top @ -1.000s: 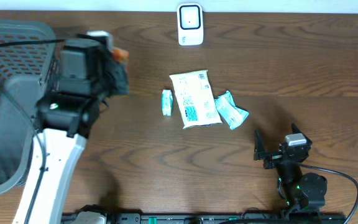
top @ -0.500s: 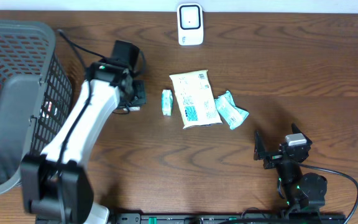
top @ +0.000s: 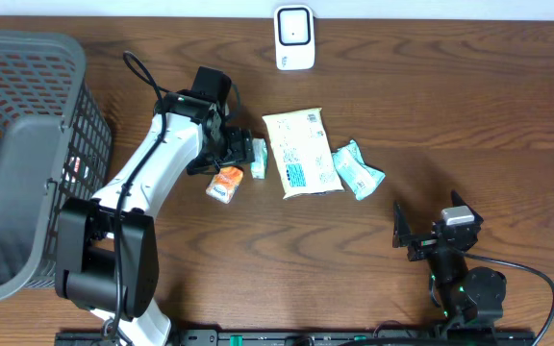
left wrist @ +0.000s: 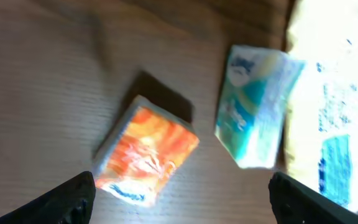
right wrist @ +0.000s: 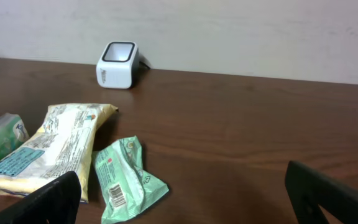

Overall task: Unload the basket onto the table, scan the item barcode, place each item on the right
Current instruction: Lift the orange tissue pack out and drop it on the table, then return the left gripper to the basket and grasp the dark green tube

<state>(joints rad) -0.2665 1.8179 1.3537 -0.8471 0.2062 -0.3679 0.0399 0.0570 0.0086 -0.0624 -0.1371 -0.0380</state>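
- At the far left of the surface [top: 508,115] I see a dark mesh basket [top: 65,115]. What is inside it I cannot tell.
- The white left arm [top: 147,173] reaches from the near edge toward the middle, just beside the basket.
- The left fingers [top: 231,154] stand wide apart and hold nothing. In the wrist view the two tips show at the bottom corners, with wood and part of the orange packet between them.
- The orange packet [top: 225,183] lies on the surface just beside those fingers, on their near side, and I see no contact with them. It looks blurred in the wrist view, so I cannot read its print.
- Just right of it lies a small teal-and-white packet [top: 258,157], close against the left edge of a large pale pouch [top: 301,152]. I cannot tell if they touch.
- The white scanner [top: 294,38] stands at the far edge, behind the pouch and well apart from the orange packet.
- A green wrapped packet [top: 357,170] lies at the right side of the pouch. The right wrist view shows a barcode label on it.
- The right fingers [top: 427,231] are at the near right, fully spread and empty, well apart from all the packets.
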